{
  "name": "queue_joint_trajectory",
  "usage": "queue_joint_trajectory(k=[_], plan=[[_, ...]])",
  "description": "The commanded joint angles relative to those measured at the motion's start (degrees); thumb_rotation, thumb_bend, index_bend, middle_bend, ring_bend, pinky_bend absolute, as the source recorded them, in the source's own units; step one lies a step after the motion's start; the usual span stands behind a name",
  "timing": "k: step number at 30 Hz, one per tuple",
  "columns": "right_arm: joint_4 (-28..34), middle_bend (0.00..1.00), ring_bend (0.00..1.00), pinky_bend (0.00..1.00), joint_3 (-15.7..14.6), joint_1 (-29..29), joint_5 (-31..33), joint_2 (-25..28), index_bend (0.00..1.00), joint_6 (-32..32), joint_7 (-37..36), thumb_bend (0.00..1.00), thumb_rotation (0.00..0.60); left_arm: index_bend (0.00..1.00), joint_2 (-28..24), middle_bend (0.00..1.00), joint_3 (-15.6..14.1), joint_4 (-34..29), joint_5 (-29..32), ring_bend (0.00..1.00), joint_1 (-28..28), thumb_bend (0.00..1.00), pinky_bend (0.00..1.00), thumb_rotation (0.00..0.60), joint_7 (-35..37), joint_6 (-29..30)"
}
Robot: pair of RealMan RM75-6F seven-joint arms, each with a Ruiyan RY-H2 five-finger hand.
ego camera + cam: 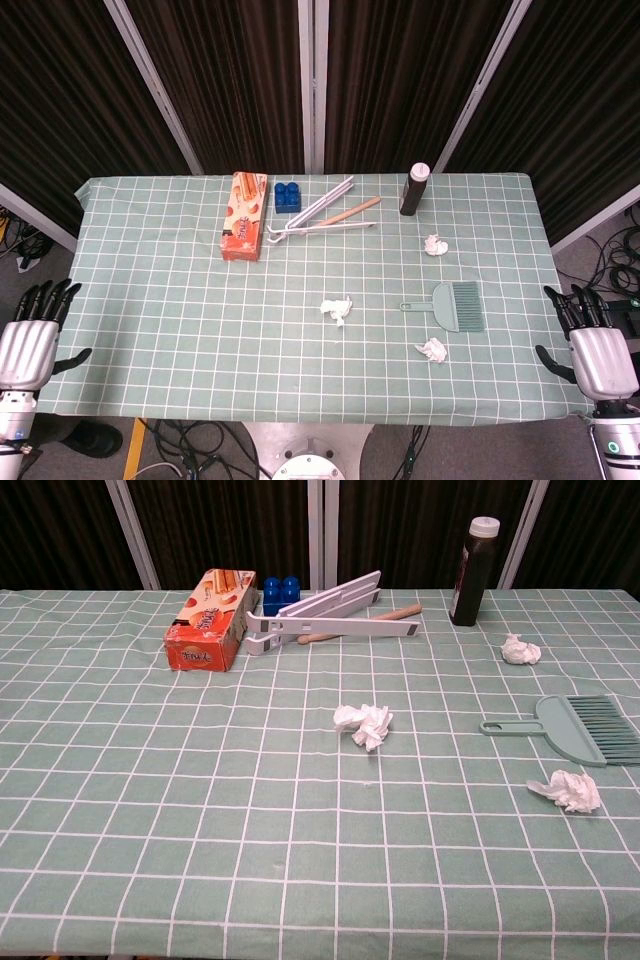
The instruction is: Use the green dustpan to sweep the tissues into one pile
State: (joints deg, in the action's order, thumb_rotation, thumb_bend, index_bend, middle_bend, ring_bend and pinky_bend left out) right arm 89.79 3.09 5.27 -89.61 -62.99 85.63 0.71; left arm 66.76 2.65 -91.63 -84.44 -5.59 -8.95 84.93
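Note:
The green dustpan [458, 305] [585, 726] lies flat on the checked cloth at the right, handle pointing left. Three crumpled white tissues lie apart: one at the centre [337, 309] [364, 722], one just in front of the dustpan [432, 349] [568, 790], one behind it [434, 245] [520, 649]. My left hand [32, 332] hangs off the table's left front edge, fingers spread and holding nothing. My right hand [592, 342] hangs off the right front edge, likewise spread and holding nothing. Neither hand shows in the chest view.
At the back stand an orange snack box [244, 216] [211, 618], a blue block [287, 196] [277, 592], a white folding rack [322, 212] [330, 612] with a wooden stick [350, 211], and a dark bottle [415, 189] [473, 570]. Black curtains hang behind the table.

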Motion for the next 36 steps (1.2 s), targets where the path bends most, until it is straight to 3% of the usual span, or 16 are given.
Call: queue_joint_trajectory(k=[1, 10, 16, 23, 36], plan=[[0.2, 0.2, 0.01, 0.05, 0.0, 0.1, 0.0, 0.1, 0.05, 0.0, -0.2, 0.17, 0.6, 0.09, -0.1, 0.07, 0.0, -0.1, 0.1, 0.03, 0.0, 0.07, 0.08, 0.6, 0.0, 0.0], [0.7, 0.24, 0.01, 0.05, 0.5, 2.7, -0.5, -0.2, 0.12, -3.3, -0.6, 0.17, 0.6, 0.09, -0.2, 0.07, -0.2, -0.4, -0.2, 0.03, 0.2, 0.07, 0.08, 0.6, -0.1, 0.3], [-0.1, 0.31, 0.05, 0.07, 2.7, 10.0, 1.8, -3.8, 0.21, -13.6, 3.4, 0.16, 0.6, 0.09, -0.3, 0.07, -0.3, -0.4, -0.6, 0.03, 0.4, 0.07, 0.08, 0.6, 0.1, 0.6], [-5.9, 0.35, 0.05, 0.07, 4.8, 18.3, 8.7, -11.9, 0.35, -26.0, 10.9, 0.11, 0.6, 0.1, -0.4, 0.07, -0.6, -0.3, 0.1, 0.03, 1.1, 0.07, 0.08, 0.6, 1.0, 0.7], [-17.9, 0.4, 0.06, 0.07, 4.7, 24.5, 13.0, -25.0, 0.39, -30.5, 21.6, 0.11, 0.6, 0.1, 0.1, 0.07, -0.7, 1.2, 0.4, 0.03, 1.2, 0.07, 0.08, 0.6, 3.0, 0.0]])
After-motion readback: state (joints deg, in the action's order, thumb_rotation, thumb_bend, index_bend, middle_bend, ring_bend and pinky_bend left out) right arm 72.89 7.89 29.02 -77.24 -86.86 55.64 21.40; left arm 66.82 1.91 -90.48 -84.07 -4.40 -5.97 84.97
